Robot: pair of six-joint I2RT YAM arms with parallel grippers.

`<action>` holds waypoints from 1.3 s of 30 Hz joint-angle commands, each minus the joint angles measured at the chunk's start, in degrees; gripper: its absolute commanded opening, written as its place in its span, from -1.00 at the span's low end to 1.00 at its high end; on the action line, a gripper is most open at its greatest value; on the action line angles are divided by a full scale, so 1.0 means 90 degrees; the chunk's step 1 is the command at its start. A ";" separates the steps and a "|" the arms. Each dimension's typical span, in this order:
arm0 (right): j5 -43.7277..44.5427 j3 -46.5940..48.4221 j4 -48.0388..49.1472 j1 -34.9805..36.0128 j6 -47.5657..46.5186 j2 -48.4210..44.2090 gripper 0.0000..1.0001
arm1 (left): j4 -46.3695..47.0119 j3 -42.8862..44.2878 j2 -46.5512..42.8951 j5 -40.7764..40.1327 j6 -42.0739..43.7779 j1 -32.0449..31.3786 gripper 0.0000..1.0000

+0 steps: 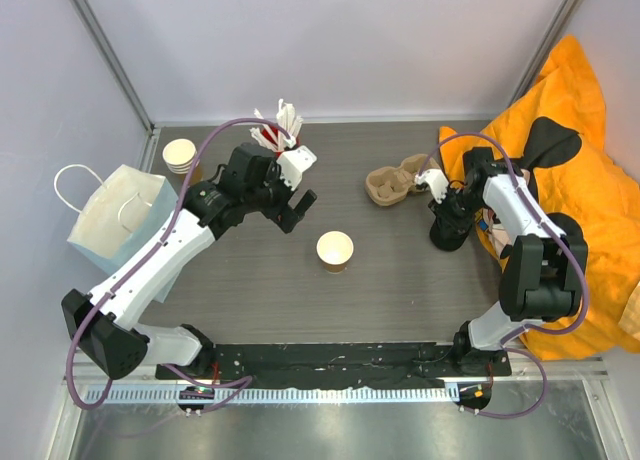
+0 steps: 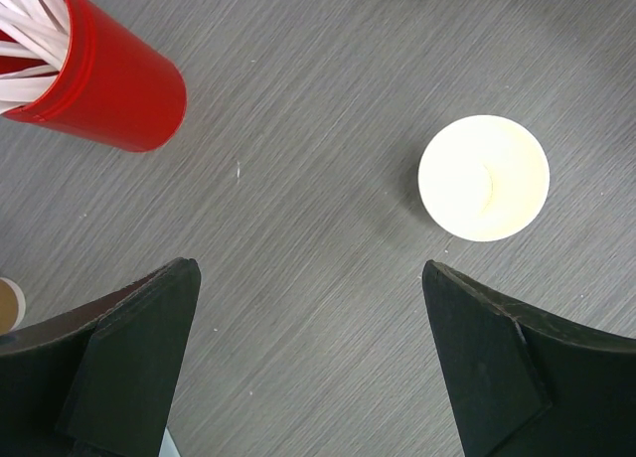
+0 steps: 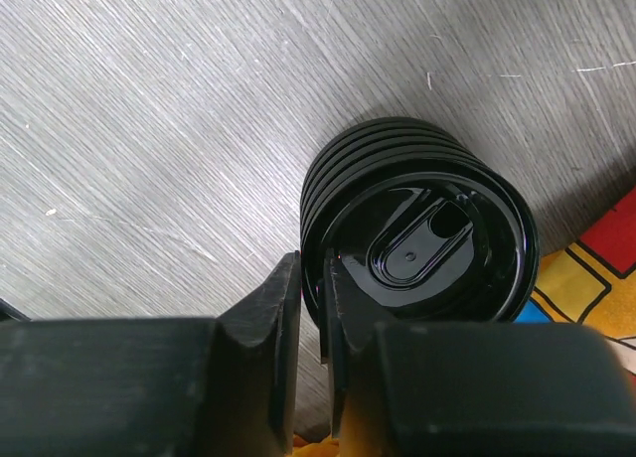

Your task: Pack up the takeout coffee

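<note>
The takeout coffee (image 1: 335, 250) is a small tan paper cup with a white inside, standing upright and uncovered mid-table. In the left wrist view the cup (image 2: 484, 178) lies ahead and to the right of my left gripper (image 2: 309, 268), which hangs open over bare table with nothing between its jaws. From above, the left gripper (image 1: 297, 213) is a little up and left of the cup. My right gripper (image 3: 312, 263) is closing on the rim of the top black lid (image 3: 427, 228) of a lid stack (image 1: 447, 235) at the right.
A red cup of white sticks (image 1: 272, 135) (image 2: 109, 84) stands at the back. A moulded cup carrier (image 1: 398, 183) lies back right. A white paper bag (image 1: 118, 220) and stacked kraft cups (image 1: 180, 156) sit at the left. An orange cloth (image 1: 570, 130) covers the right side.
</note>
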 commanded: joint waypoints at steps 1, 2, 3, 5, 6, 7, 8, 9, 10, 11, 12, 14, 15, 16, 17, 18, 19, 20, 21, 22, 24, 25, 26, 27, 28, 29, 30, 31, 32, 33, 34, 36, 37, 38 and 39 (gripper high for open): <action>-0.0200 0.0254 -0.0100 -0.0052 -0.0060 0.0030 -0.68 | 0.0261 0.0000 -0.0216 0.0135 -0.0088 0.0041 0.99; -0.0210 0.0264 -0.0100 -0.0052 -0.0050 0.0001 -0.69 | 0.0261 0.0010 -0.0216 0.0145 -0.0088 0.0041 0.99; -0.0220 0.0264 -0.0110 -0.0052 -0.0050 -0.0028 -0.70 | 0.0261 0.0019 -0.0197 0.0164 -0.0097 0.0041 0.99; -0.0239 0.0293 -0.0139 -0.0052 -0.0040 -0.0087 -0.73 | 0.0261 0.0019 -0.0206 0.0174 -0.0097 0.0041 0.99; -0.0239 0.0312 -0.0188 -0.0052 -0.0040 -0.0116 -0.73 | 0.0261 0.0019 -0.0187 0.0194 -0.0107 0.0041 0.99; -0.0239 0.0313 -0.0207 -0.0052 -0.0050 -0.0146 -0.66 | 0.0261 0.0029 -0.0187 0.0194 -0.0107 0.0041 0.99; -0.0220 0.0313 -0.0217 -0.0052 -0.0060 -0.0185 -0.56 | 0.0261 0.0029 -0.0187 0.0194 -0.0107 0.0041 1.00; -0.0200 0.0284 -0.0217 -0.0052 -0.0069 -0.0224 -0.51 | 0.0261 0.0029 -0.0187 0.0194 -0.0107 0.0041 0.99; -0.0191 0.0264 -0.0217 -0.0052 -0.0079 -0.0253 -0.54 | 0.0261 0.0029 -0.0187 0.0204 -0.0107 0.0041 0.99; -0.0181 0.0254 -0.0208 -0.0052 -0.0079 -0.0263 -0.56 | 0.0261 0.0029 -0.0187 0.0194 -0.0117 0.0041 0.99; -0.0171 0.0244 -0.0208 -0.0042 -0.0070 -0.0263 -0.57 | 0.0271 0.0039 -0.0187 0.0184 -0.0117 0.0041 0.99; -0.0171 0.0244 -0.0208 -0.0052 -0.0060 -0.0263 -0.59 | 0.0261 0.0039 -0.0187 0.0213 -0.0117 0.0041 0.99; -0.0171 0.0244 -0.0198 -0.0052 -0.0050 -0.0253 -0.59 | 0.0261 0.0039 -0.0196 0.0213 -0.0127 0.0041 0.99; -0.0171 0.0244 -0.0198 -0.0052 -0.0050 -0.0244 -0.61 | 0.0271 0.0039 -0.0196 0.0223 -0.0127 0.0041 0.99; -0.0171 0.0254 -0.0188 -0.0052 -0.0040 -0.0244 -0.62 | 0.0261 0.0039 -0.0196 0.0223 -0.0136 0.0041 0.99; -0.0161 0.0235 -0.0178 -0.0052 -0.0030 -0.0234 -0.62 | 0.0251 0.0039 -0.0216 0.0223 -0.0136 0.0041 0.99; -0.0151 0.0225 -0.0159 -0.0052 -0.0011 -0.0205 -0.65 | 0.0261 0.0039 -0.0216 0.0214 -0.0127 0.0041 0.99; -0.0151 0.0215 -0.0149 -0.0052 -0.0011 -0.0195 -0.65 | 0.0251 0.0039 -0.0226 0.0223 -0.0127 0.0051 0.99; -0.0142 0.0196 -0.0139 -0.0052 -0.0011 -0.0185 -0.67 | 0.0242 0.0039 -0.0226 0.0214 -0.0127 0.0041 0.99; -0.0132 0.0186 -0.0120 -0.0052 -0.0001 -0.0166 -0.69 | 0.0261 0.0039 -0.0226 0.0213 -0.0127 0.0041 1.00; -0.0142 0.0166 -0.0100 -0.0052 0.0009 -0.0156 -0.78 | 0.0251 0.0049 -0.0226 0.0223 -0.0127 0.0041 0.99; -0.0142 0.0166 -0.0100 -0.0052 0.0028 -0.0165 -0.84 | 0.0261 0.0049 -0.0226 0.0223 -0.0127 0.0041 0.99; -0.0142 0.0176 -0.0090 -0.0052 0.0048 -0.0175 -0.87 | 0.0251 0.0049 -0.0216 0.0233 -0.0117 0.0041 0.99; -0.0132 0.0234 -0.0100 -0.0052 0.0067 -0.0195 -0.91 | 0.0261 0.0058 -0.0206 0.0252 -0.0127 0.0041 0.99; -0.0132 0.0263 -0.0100 -0.0052 0.0077 -0.0214 -0.92 | 0.0251 0.0068 -0.0216 0.0252 -0.0117 0.0041 0.99; -0.0122 0.0293 -0.0100 -0.0052 0.0116 -0.0263 -0.92 | 0.0242 0.0078 -0.0206 0.0262 -0.0117 0.0041 0.99; -0.0132 0.0380 -0.0119 -0.0052 0.0126 -0.0292 -0.93 | 0.0241 0.0097 -0.0206 0.0262 -0.0098 0.0041 0.99; -0.0132 0.0439 -0.0139 -0.0052 0.0145 -0.0321 -0.93 | 0.0232 0.0136 -0.0187 0.0262 -0.0030 0.0041 0.99; -0.0180 0.0507 -0.0236 -0.0052 0.0155 -0.0341 -0.93 | 0.0232 0.0166 -0.0158 0.0233 0.0000 0.0041 0.99; -0.0210 0.0663 -0.0305 -0.0052 0.0165 -0.0370 -0.93 | 0.0232 0.0205 -0.0138 0.0214 0.0029 0.0041 1.00; -0.0239 0.0722 -0.0363 -0.0052 0.0175 -0.0390 -0.93 | 0.0232 0.0282 -0.0118 0.0184 0.0107 0.0041 0.99; -0.0356 0.0878 -0.0510 -0.0052 0.0184 -0.0468 -0.93 | 0.0232 0.0361 -0.0060 0.0155 0.0156 0.0041 0.99; -0.0395 0.0937 -0.0549 -0.0052 0.0194 -0.0488 -0.93 | 0.0222 0.0390 -0.0031 0.0155 0.0205 0.0041 0.99; -0.0454 0.1025 -0.0617 -0.0052 0.0243 -0.0526 -0.92 | 0.0212 0.0478 -0.0001 0.0164 0.0312 0.0041 1.00; -0.0522 0.1083 -0.0685 -0.0052 0.0253 -0.0575 -0.92 | 0.0202 0.0517 0.0028 0.0155 0.0390 0.0041 0.99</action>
